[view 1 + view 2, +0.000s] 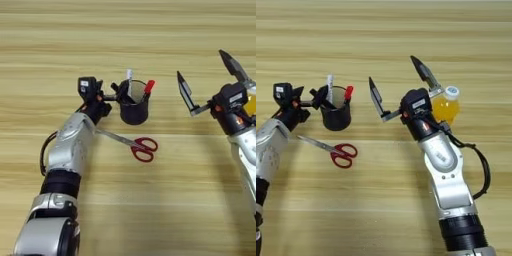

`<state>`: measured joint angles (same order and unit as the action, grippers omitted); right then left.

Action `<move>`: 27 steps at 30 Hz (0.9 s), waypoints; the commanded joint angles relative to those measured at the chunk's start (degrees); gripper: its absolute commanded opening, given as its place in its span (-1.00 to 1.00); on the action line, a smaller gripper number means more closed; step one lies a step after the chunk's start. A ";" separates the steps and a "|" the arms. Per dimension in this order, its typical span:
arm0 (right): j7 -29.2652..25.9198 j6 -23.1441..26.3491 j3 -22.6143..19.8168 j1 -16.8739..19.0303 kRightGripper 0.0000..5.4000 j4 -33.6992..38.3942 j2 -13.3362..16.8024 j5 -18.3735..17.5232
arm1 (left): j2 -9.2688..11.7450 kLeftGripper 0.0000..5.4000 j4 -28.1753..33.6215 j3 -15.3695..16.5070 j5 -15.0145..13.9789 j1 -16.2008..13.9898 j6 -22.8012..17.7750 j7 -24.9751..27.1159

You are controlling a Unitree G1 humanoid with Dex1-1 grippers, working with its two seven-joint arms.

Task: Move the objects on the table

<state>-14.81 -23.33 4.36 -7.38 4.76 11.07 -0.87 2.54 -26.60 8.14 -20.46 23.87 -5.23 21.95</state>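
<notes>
A small clear bottle of orange drink [445, 108] with a white cap stands upright on the table [384, 30], just right of my right wrist. My right gripper [399, 82] is open wide, its two black fingers spread and pointing away from me with nothing between them; the bottle is beside the hand, not inside the fingers. At the left rim of a black pen cup [134, 109] sits my left gripper [111, 94], touching it or nearly so. A white-tipped pen and a red-capped pen stick out of the cup.
Red-handled scissors [140, 147] lie flat just in front of the cup, blades pointing left under my left forearm. In the left eye view the bottle [250, 105] shows only at the right edge.
</notes>
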 commanded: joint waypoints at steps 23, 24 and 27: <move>0.05 -1.86 -0.57 -0.22 1.00 -0.96 0.44 0.53 | -1.33 -0.04 0.50 0.98 -1.17 1.39 -5.34 0.24; 0.05 -1.90 -0.60 -0.26 1.00 -1.02 0.46 0.54 | -1.36 -0.09 0.59 0.98 -1.18 1.39 -5.38 0.28; 0.12 -2.06 -0.71 -0.39 1.00 -1.29 0.52 0.67 | -1.43 -0.25 0.85 0.99 -1.18 1.36 -5.56 0.39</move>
<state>-14.59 -24.49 4.10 -7.40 4.04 11.19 -0.65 1.10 -26.46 8.87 -20.94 24.53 -9.76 22.44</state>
